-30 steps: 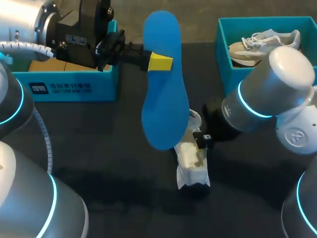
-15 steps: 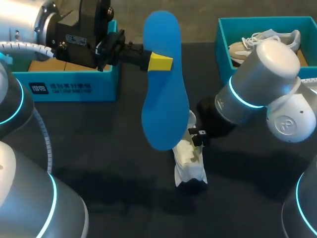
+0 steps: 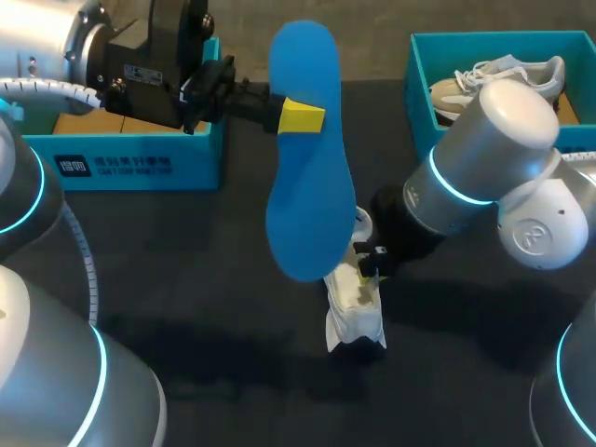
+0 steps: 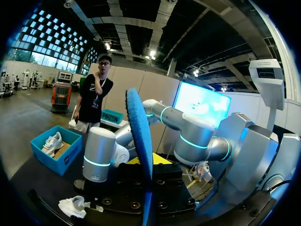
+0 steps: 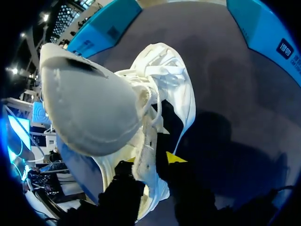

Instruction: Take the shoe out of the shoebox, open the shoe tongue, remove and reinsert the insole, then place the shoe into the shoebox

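Left gripper [image 3: 300, 117]: pinches insole [image 3: 307, 196], upright above table [image 3: 186, 279], screening part of shoe [image 3: 358, 312] in head view.
Right gripper [image 5: 149, 172]: clamps shoe's side wall.
Right box [image 3: 421, 84]: holds second shoe [image 3: 498, 79].
Left box [image 3: 140, 166]: brown floor.
Shoe: white, on table between boxes.
Insole: blue.

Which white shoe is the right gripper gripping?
The white shoe on the black table, below the blue insole; the other white shoe lies in the right-hand teal cardboard box.

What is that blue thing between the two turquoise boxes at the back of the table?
The blue insole, pinched by the left arm in its jaws above the dark table, as the head view shows.
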Controlling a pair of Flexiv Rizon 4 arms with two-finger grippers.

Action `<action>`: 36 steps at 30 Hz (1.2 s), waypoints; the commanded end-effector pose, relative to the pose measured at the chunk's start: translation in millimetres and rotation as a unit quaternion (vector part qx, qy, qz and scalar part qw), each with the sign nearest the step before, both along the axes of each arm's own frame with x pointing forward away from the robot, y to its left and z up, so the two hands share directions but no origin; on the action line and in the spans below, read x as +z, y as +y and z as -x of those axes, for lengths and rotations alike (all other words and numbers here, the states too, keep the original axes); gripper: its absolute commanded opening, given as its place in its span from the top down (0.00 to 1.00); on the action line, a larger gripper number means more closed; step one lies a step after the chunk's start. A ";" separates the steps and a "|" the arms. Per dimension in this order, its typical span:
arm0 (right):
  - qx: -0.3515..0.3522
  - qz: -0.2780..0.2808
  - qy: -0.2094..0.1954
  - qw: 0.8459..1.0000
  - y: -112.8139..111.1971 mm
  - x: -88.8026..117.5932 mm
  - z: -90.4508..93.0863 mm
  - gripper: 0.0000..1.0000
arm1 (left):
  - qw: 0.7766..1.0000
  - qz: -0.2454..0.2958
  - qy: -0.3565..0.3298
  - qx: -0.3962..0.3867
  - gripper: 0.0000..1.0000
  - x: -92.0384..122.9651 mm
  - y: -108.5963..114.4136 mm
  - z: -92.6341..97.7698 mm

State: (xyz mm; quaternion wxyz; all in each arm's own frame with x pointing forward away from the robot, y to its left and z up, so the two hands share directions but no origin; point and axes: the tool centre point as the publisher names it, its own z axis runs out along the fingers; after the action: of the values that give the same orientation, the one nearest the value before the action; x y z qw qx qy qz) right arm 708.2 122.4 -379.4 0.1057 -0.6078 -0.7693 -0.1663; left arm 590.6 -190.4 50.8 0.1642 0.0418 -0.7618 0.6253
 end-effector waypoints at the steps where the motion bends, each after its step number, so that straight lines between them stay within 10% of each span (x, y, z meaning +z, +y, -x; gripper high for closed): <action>1: -0.003 0.001 -0.004 1.000 -3.0 7.7 4.9 0.00 | 1.000 -0.001 0.000 -0.001 1.00 -0.2 -1.0 -0.7; 21: 0.067 -0.179 -0.028 0.981 -51.2 93.9 2.5 0.00 | 1.000 -0.001 0.000 -0.001 1.00 -0.2 -1.0 -0.7; 32: 0.061 -0.185 -0.009 0.981 -49.5 83.4 1.5 0.00 | 1.000 -0.001 0.000 -0.001 1.00 -0.2 -1.0 -0.7; 36: 0.021 -0.282 0.036 0.958 -50.2 82.4 -1.6 0.00 | 1.000 -0.001 0.000 -0.001 1.00 -0.2 -1.0 -0.7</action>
State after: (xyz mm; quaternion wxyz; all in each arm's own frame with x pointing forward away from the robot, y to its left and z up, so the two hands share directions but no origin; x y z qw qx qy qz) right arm 702.3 74.2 -287.0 0.2408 -0.5379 -0.7448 -0.3130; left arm 590.6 -190.4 50.8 0.1642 0.0418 -0.7618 0.6253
